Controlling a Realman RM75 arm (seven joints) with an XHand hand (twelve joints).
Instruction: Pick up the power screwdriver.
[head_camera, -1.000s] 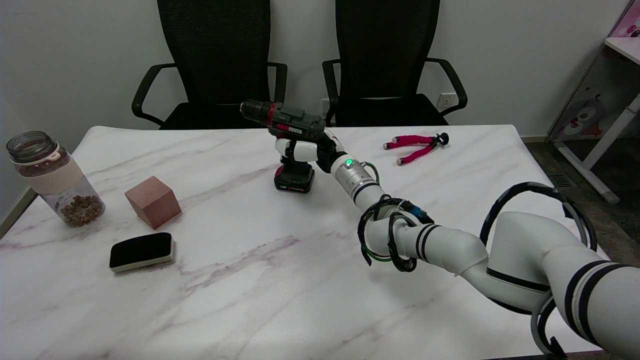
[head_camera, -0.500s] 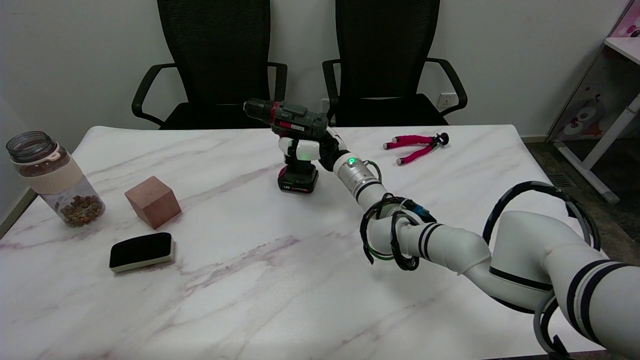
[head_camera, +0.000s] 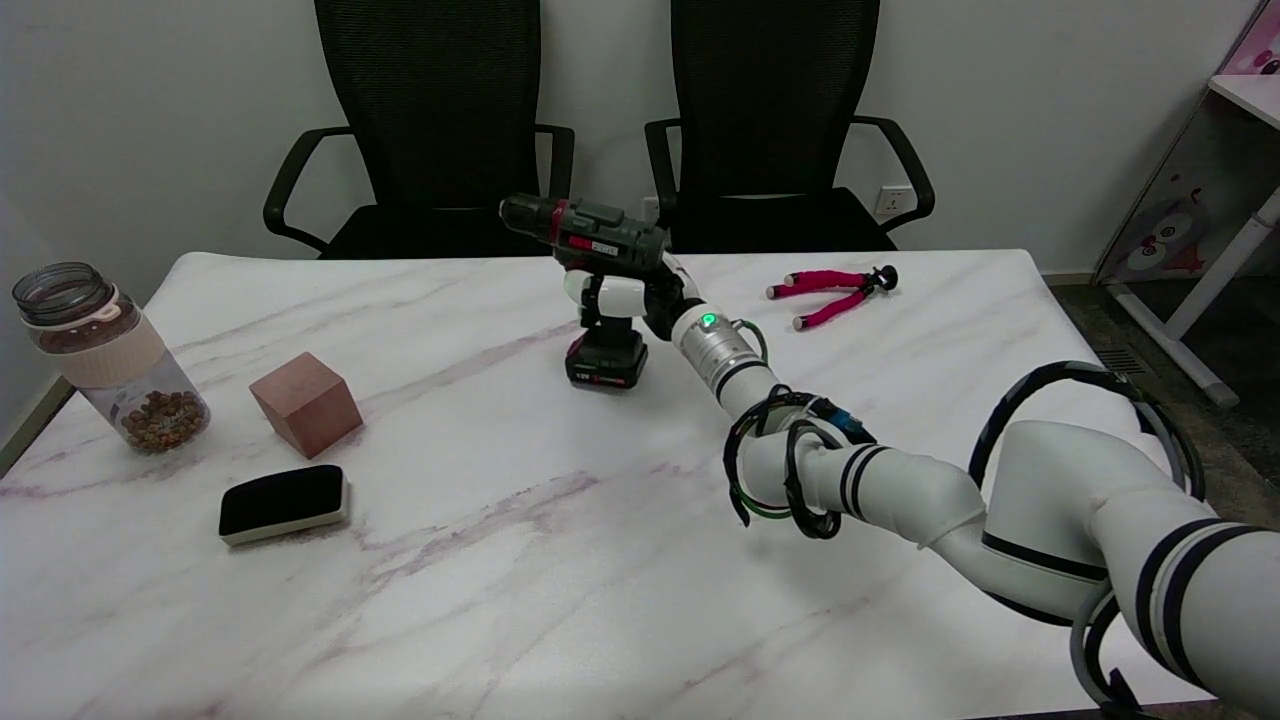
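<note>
Black-and-red power screwdriver (head_camera: 598, 262) sits in our right hand (head_camera: 628, 297), fingers (head_camera: 612, 292) wrapped round its grip; we'd lift straight up off the table (head_camera: 500, 560), wrist level.

A white marble-patterned bench (head_camera: 520, 590) with faint purple veins carries the things. Far left of the fingers (head_camera: 612, 296) stands a clear plastic jar (head_camera: 108, 357) with brown pellets inside. Between jar and fingers sits a reddish-brown wooden cube (head_camera: 305, 403), and nearer the camera a black-topped, white-based eraser (head_camera: 284, 503). Right of the fingers lies a pink-handled pair of pliers (head_camera: 832, 291).
</note>
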